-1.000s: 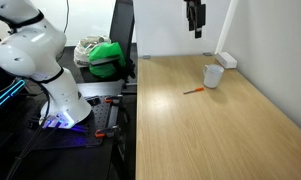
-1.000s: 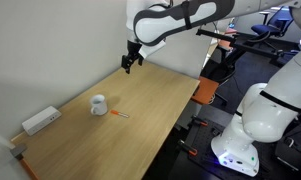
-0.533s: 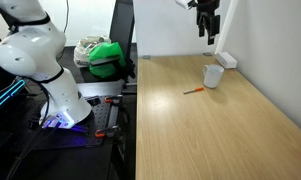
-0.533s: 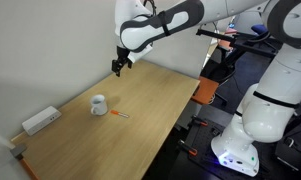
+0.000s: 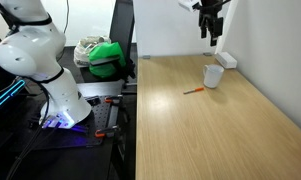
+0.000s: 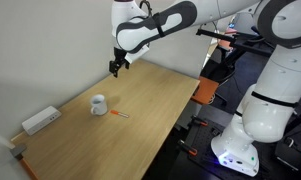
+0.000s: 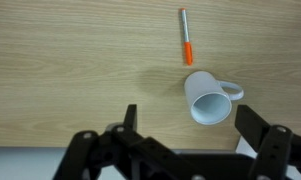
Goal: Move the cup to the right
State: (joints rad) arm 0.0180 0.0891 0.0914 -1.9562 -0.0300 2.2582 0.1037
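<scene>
The cup point(image 5: 213, 76) is a small white mug with a side handle, standing upright on the wooden table point(image 5: 190, 130) in both exterior views point(image 6: 98, 104). In the wrist view the cup point(image 7: 210, 98) sits just ahead of my fingers, slightly toward one of them, its handle pointing away to the side. My gripper point(image 5: 208, 33) hangs well above the table, open and empty, and also shows in an exterior view point(image 6: 113, 69) and the wrist view point(image 7: 195, 135). A thin orange-red pen point(image 7: 186, 40) lies beyond the cup.
A white power strip point(image 6: 40, 121) lies by the wall near the cup. The pen point(image 5: 193, 91) lies on the table beside the cup. A green bag point(image 5: 107, 57) sits off the table. The wall runs along the table's far edge.
My gripper has moved through the air toward the wall side, nearer to above the cup. The cup and pen have not moved.
</scene>
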